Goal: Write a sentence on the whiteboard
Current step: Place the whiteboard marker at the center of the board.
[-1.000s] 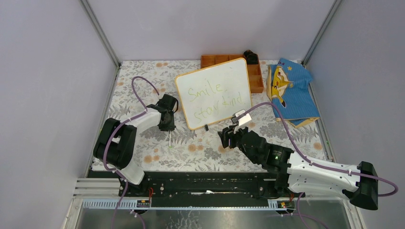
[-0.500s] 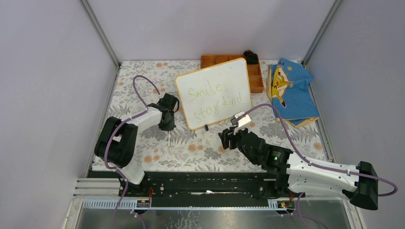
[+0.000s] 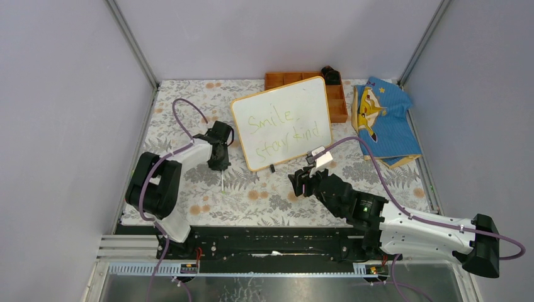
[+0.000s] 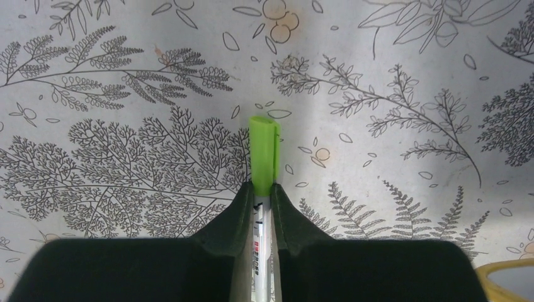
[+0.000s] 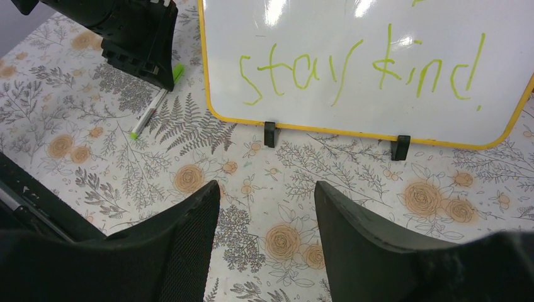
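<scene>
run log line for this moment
left gripper: shut on white marker with green cap | right gripper: open, above floral cloth | white orange-framed whiteboard: green sentence written

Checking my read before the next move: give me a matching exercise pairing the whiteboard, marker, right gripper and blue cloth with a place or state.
1 whiteboard
2 marker
3 right gripper
4 blue cloth

A open, holding nothing
B right of the whiteboard
C clamped by the left gripper
D bears the green sentence

Pairs: 1-D, 2-C, 3-A, 4-B
</scene>
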Robot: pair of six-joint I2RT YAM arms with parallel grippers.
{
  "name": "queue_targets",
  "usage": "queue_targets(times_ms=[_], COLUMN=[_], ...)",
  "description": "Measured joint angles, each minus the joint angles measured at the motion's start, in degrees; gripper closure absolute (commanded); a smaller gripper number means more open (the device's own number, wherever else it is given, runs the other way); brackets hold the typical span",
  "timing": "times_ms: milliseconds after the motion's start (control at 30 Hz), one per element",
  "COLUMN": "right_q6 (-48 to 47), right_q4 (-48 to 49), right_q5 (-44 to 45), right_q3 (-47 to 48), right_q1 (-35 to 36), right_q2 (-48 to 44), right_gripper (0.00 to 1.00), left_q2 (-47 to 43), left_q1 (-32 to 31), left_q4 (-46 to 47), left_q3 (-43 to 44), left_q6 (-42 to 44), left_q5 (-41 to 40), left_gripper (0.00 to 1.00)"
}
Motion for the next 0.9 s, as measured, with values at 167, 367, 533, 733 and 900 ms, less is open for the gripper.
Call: queue_targets(times_ms=[167,367,533,733,900], right_q6=[0.0,0.1,0.1,0.0,0.0], right_q4=[0.0,0.0,-0.1,-0.1,-0.1], right_q5=[0.0,0.0,0.0,0.0,0.0], right_q3=[0.0,0.0,0.0,0.0,0.0], right_q1=[0.0,0.0,0.0,0.0,0.0], right_q2=[-0.3,-1.2,-1.2,-0.5,0.1], right_gripper=[0.37,0.37,0.37,0.37,0.37], left_q2=[1.7,2.9,2.9,2.2,1.4], left_q1=[0.4,2.2,3.2,3.3,3.3], left_q4=[-0.4,-0.2,0.2,1.0,1.6], left_q3=[1.9,3.2,3.2,2.4,1.7], left_q6=[-0.7,-1.0,-1.0,-1.0,-1.2], left_q5=[-0.1,0.4,1.0,1.3,1.7], left_gripper=[1.00,1.00,0.91,0.75,0.64])
